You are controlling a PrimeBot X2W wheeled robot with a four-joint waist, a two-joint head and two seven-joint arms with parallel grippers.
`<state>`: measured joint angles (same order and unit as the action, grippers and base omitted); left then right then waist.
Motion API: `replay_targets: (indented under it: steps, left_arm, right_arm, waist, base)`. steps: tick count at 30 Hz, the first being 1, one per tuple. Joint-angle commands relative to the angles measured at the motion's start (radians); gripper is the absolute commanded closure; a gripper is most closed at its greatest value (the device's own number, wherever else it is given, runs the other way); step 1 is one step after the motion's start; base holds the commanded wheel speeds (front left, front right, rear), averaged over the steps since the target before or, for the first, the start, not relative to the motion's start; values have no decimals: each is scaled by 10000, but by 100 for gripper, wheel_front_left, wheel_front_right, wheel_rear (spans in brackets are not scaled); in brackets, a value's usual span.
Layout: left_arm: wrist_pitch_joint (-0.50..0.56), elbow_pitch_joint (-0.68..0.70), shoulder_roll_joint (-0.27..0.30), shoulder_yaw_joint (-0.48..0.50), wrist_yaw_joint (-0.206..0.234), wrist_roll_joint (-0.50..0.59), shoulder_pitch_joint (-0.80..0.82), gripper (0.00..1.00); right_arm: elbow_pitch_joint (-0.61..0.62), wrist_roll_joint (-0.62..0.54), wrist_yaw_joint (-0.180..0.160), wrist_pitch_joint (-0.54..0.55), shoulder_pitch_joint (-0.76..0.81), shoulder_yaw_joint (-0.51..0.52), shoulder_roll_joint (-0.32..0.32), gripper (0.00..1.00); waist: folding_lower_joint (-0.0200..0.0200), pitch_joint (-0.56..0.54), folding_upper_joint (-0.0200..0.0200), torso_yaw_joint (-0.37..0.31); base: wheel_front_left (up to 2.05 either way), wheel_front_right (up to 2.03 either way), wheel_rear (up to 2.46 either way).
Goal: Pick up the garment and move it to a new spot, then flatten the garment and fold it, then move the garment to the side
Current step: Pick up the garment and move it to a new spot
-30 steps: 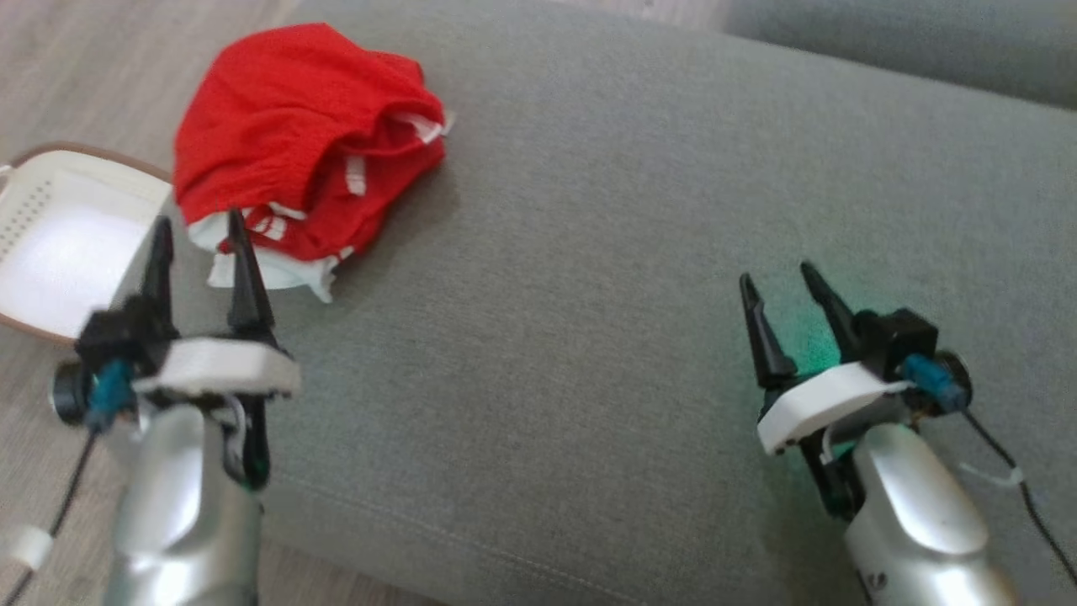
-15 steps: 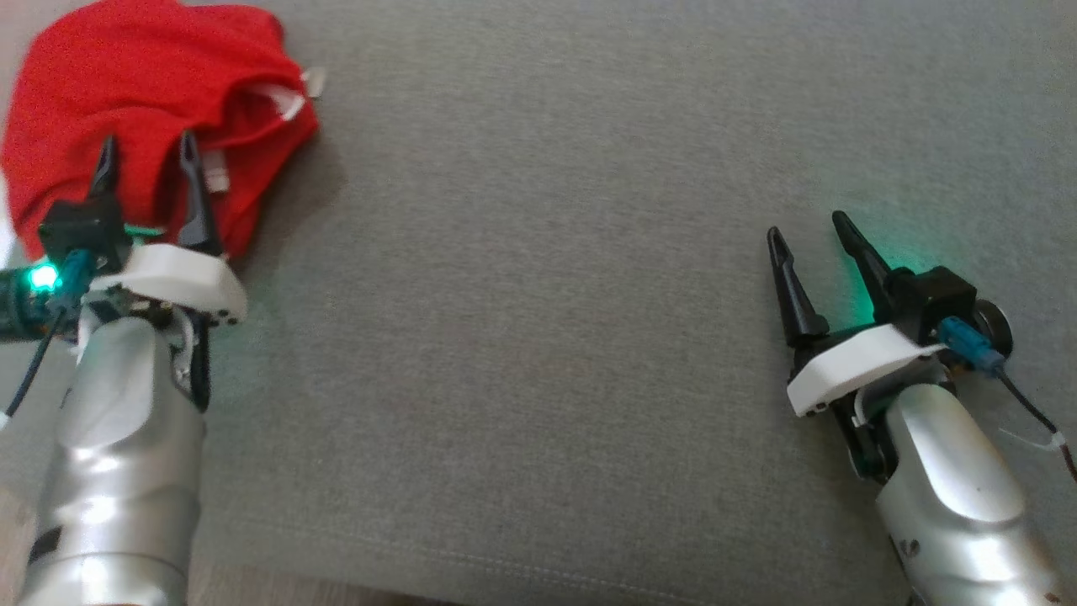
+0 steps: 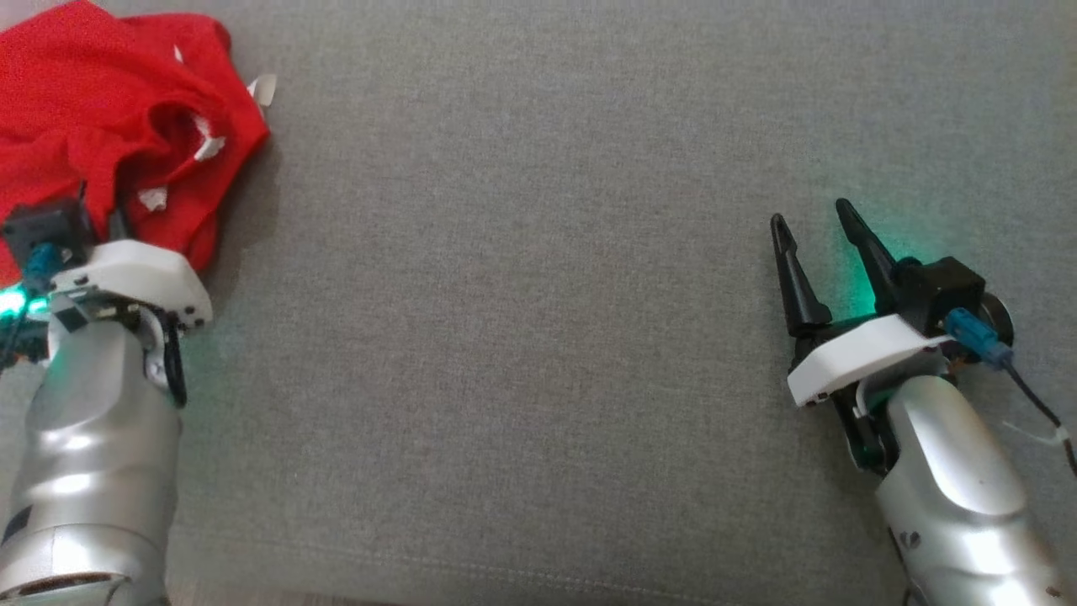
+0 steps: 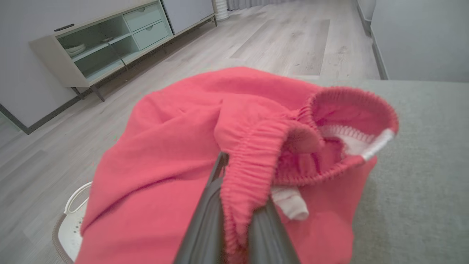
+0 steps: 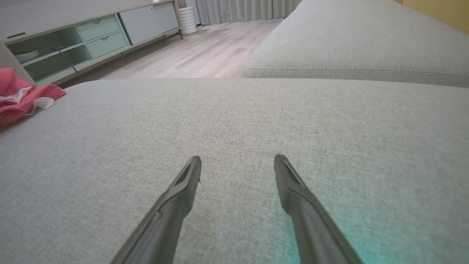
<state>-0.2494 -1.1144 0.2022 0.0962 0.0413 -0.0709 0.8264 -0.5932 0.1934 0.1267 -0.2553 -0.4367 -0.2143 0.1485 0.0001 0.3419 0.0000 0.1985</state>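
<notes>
The red garment (image 3: 109, 101), with white trim and an elastic waistband, lies crumpled at the far left of the grey sofa cushion (image 3: 538, 295). My left gripper (image 3: 99, 210) has its fingertips buried in the garment's near edge. In the left wrist view the garment (image 4: 165, 139) bulges ahead, and the left gripper (image 4: 242, 183) is shut with a fold of the waistband pinched between its fingers. My right gripper (image 3: 809, 213) hovers open over bare cushion at the right, holding nothing. From the right wrist, the right gripper (image 5: 238, 158) is spread wide and the garment (image 5: 18, 99) lies far off to the left.
A white basket (image 4: 73, 220) sits on the wooden floor (image 4: 285, 40) below the cushion's left edge. A low cabinet (image 4: 99, 47) stands along the wall beyond. A second grey cushion (image 5: 366, 47) lies behind the right gripper.
The head camera has shifted. My left gripper reached forward into the garment and closed on its waistband, bunching the fabric. The right gripper stays open but has moved.
</notes>
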Motion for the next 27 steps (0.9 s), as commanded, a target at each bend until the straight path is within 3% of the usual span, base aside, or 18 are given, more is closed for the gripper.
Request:
replay_targets:
  steps: [1,9,17,22,27]
  left_arm:
    - [-115,702,605,154,-105,-18,325,100]
    - [-122,3064,-89,-505,-1194,-51,498,100]
    - [-123,4052,-1143,-1428,-1628,-462,419,100]
    - [-123,4547,-1492,-2250,-1704,-1476,122,100]
    - [-123,4949,-1515,-4046,-1641,-3456,-503,100]
  right_arm:
    - [212,68,40,-65,160,-127,-90,0]
    - [130,174,40,-65,560,120,-421,0]
    - [46,258,40,-65,917,217,-719,0]
    - [-31,297,40,-65,1003,121,-830,0]
    - [-33,346,40,-65,1080,7,-897,0]
  waist:
    - [-1,-215,0,16]
    - [-1,-1269,0,-372]
    - [-1,-1995,0,-1703]
    - [-1,-2254,0,-2828]
    - [-1,-2429,0,-3679]
  base:
    - [0,0,0]
    - [0,0,0]
    - [0,0,0]
    - [0,0,0]
    - [0,0,0]
